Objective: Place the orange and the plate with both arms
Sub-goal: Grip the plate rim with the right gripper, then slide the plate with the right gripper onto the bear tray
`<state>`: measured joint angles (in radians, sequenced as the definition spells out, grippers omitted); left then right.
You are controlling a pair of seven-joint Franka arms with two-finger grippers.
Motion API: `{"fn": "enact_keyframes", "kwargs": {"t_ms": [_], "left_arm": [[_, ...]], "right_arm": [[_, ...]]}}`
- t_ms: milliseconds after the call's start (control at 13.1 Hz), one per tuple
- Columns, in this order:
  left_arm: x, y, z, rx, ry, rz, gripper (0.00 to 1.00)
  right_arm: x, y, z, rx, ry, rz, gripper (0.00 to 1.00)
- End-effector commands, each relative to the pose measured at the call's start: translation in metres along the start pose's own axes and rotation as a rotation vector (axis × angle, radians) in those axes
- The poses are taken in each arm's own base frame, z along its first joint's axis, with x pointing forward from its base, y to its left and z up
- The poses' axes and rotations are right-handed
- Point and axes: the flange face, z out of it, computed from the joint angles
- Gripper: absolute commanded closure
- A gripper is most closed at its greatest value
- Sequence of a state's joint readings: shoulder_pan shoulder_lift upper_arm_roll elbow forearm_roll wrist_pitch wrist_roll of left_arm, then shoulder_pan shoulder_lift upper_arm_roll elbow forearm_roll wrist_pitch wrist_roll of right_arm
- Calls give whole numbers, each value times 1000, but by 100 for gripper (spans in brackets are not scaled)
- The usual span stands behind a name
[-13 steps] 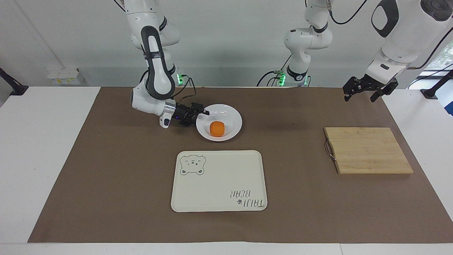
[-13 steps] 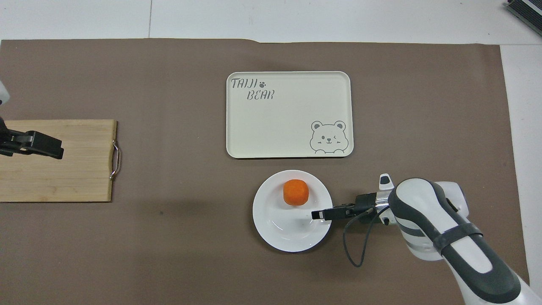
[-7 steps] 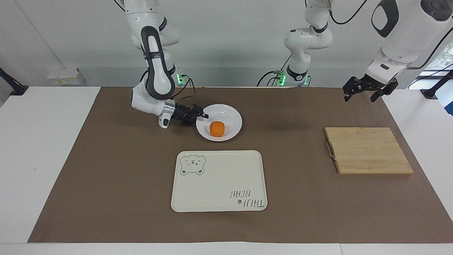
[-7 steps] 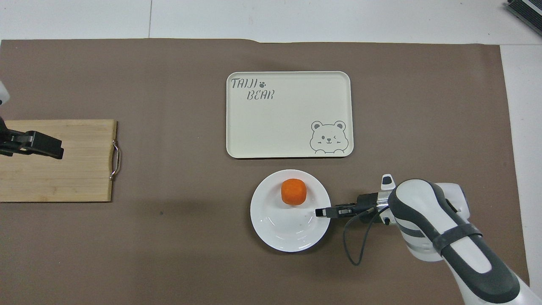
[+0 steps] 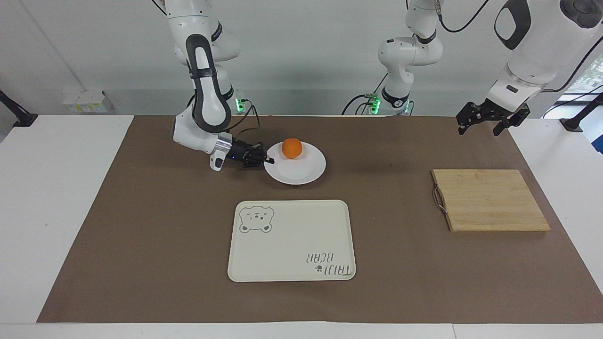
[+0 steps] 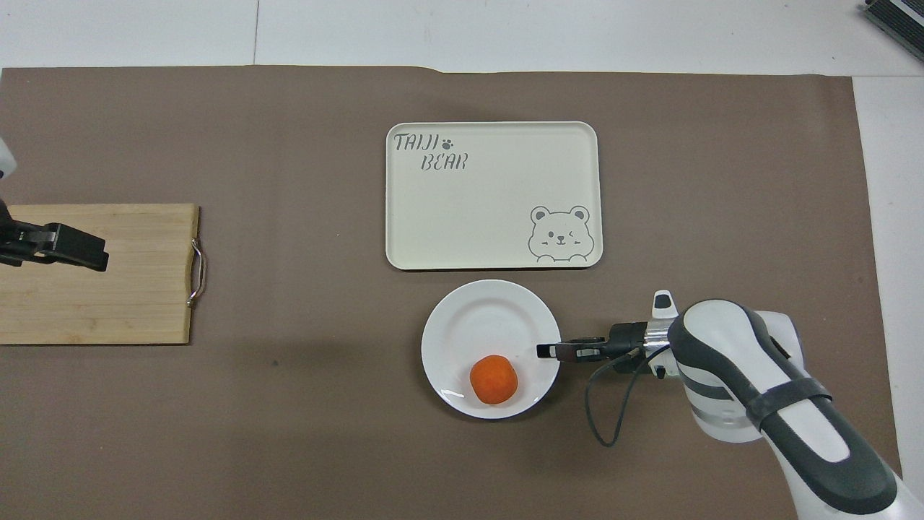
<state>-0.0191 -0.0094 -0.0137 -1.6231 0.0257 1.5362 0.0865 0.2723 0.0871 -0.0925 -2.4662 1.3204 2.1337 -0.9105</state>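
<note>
Left gripper (image 6: pixel 72 249): hangs in the air over the wooden cutting board (image 6: pixel 130 289), at 9 o'clock in the overhead view. Its fingers are spread and hold nothing.
Left arm (image 5: pixel 532 52): waits, bent high above its end of the table, with the wrist angled down.
Cutting board: lies flat at the left arm's end of the brown mat (image 6: pixel 289 397). Its metal handle (image 6: pixel 196 273) is on the 3 o'clock edge in the overhead view.
Open room: a wide stretch of bare mat runs from the board's handle to the tray and plate. More bare mat lies at the plate's 6 o'clock, toward the robots.
Bear tray (image 6: pixel 491 202): sits mid-table with nothing on it, well apart from the board.
Plate (image 6: pixel 484 318): at the tray's 6 o'clock in the overhead view, with its rim just short of the tray's edge. I cannot tell whether it is clear of the mat.
Orange (image 6: pixel 494 380): on the plate, by its 6 o'clock rim in the overhead view, on the part nearest the robots.
Right gripper (image 6: pixel 547 351): at the plate's 3 o'clock rim in the overhead view. Its fingers are pressed together, pinching that rim.
Right arm (image 6: pixel 751 390): is folded low with its forearm near the mat. The wrist lies almost level and points sideways at the plate.
</note>
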Motion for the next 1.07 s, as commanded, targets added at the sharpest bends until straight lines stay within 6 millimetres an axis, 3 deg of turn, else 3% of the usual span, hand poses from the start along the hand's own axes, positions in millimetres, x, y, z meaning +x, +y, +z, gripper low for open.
{"fn": "enact_keyframes", "kwargs": {"t_ms": [0, 380, 989], "left_arm": [[1, -3, -3, 17, 1, 12, 0], [1, -3, -3, 17, 1, 12, 0], [1, -3, -3, 17, 1, 12, 0]], "right_arm": [[18, -10, 0, 31, 34, 43, 100], [58, -21, -5, 61, 51, 124, 100], [171, -57, -21, -11, 93, 199, 100]]}}
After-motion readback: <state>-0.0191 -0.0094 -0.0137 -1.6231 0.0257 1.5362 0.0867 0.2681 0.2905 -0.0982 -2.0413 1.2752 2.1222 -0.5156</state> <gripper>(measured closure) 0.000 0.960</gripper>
